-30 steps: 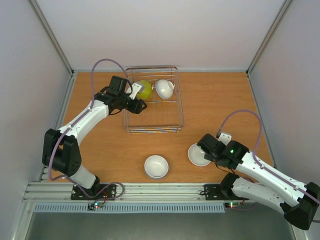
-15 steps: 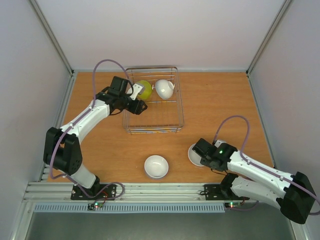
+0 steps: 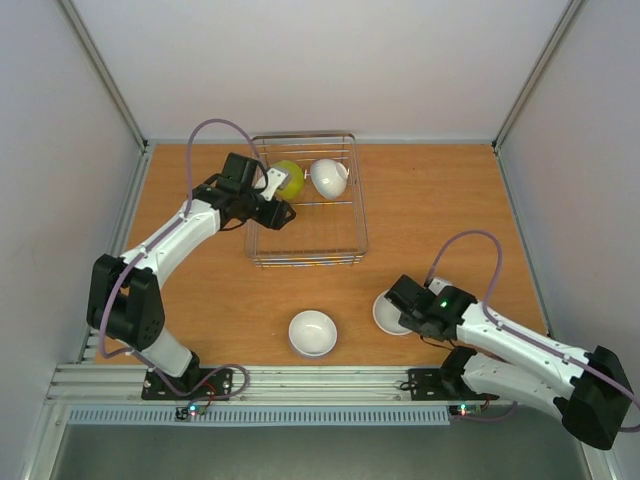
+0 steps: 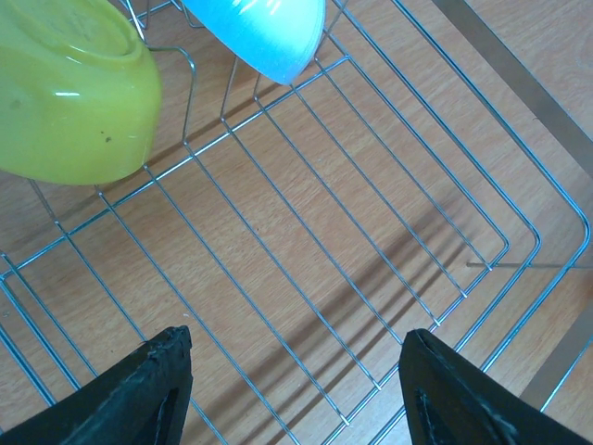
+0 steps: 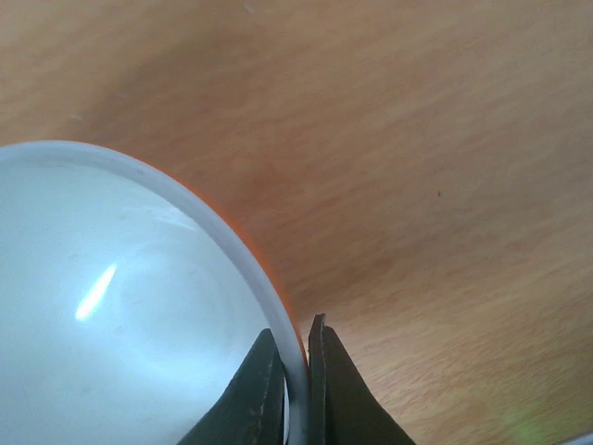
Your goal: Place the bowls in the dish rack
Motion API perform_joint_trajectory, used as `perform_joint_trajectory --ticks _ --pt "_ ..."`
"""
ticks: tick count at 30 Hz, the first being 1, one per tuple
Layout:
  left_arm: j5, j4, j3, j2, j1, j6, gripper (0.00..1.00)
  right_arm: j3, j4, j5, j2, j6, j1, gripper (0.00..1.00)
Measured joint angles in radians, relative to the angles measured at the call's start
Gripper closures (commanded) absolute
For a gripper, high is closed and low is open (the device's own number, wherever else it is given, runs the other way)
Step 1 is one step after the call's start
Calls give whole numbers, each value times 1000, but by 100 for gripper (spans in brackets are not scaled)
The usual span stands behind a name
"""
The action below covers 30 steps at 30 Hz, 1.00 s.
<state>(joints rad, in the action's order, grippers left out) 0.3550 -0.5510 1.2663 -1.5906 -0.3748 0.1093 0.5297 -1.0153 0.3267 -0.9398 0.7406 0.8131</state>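
Note:
The dish rack (image 3: 362, 230) stands at the back centre. In it a yellow-green bowl (image 3: 289, 178) and a white bowl (image 3: 328, 177) lean on the prongs; both also show in the left wrist view, the yellow-green bowl (image 4: 69, 93) and the white bowl (image 4: 259, 32). My left gripper (image 3: 280, 212) hangs open and empty over the rack's wire floor (image 4: 371, 232), jaws wide apart (image 4: 295, 338). My right gripper (image 3: 403, 311) is shut on the right rim of a white bowl, low over the table (image 3: 388, 312). Another white bowl (image 3: 312, 332) sits upright near the front centre.
The wooden table (image 3: 450, 210) is walled at the back and both sides. A metal rail (image 3: 300, 385) runs along the front edge by the arm bases. A purple cable (image 3: 470, 245) loops above the right arm.
My right arm has swung lower and to the left, and the bowl it grips has shifted slightly left. The left arm has barely moved.

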Motion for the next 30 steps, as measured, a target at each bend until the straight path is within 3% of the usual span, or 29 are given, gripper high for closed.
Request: perform_joint_trajectory --ticks 10,16,30 --pt "6 -34 29 0 -46 13 37 208 -155 106 71 -88 0 99" --pt "43 -63 51 0 -72 28 37 375 -140 181 30 -226 0 99" --pt "238 -167 129 0 -119 38 37 674 199 193 -406 -576 -11 99"
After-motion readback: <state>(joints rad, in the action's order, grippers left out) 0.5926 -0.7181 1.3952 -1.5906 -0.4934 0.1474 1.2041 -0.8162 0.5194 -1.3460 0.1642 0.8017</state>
